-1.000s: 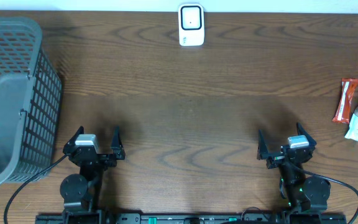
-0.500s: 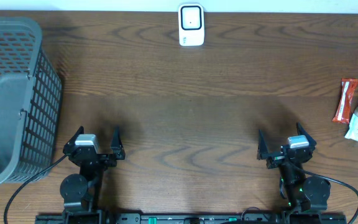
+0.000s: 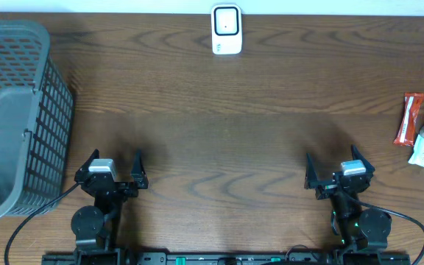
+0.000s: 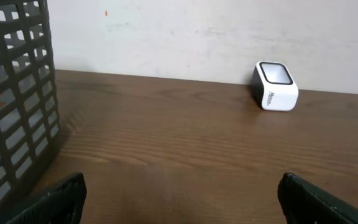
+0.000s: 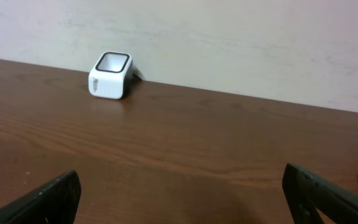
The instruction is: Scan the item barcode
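Raised above the near edge of the table (image 3: 219,147), my left claw (image 3: 115,158) and right claw (image 3: 332,160) were spread wide and held nothing. The items to scan, a red snack bar (image 3: 409,118) among them, lay well off to my right claw's outer side, so that claw seemed best placed to fetch one. The scanner (image 3: 226,29) stood far ahead, between both claws, probably so either could present a barcode.

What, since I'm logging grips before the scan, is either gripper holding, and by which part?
Nothing is held: the left gripper and right gripper both stand open and empty.
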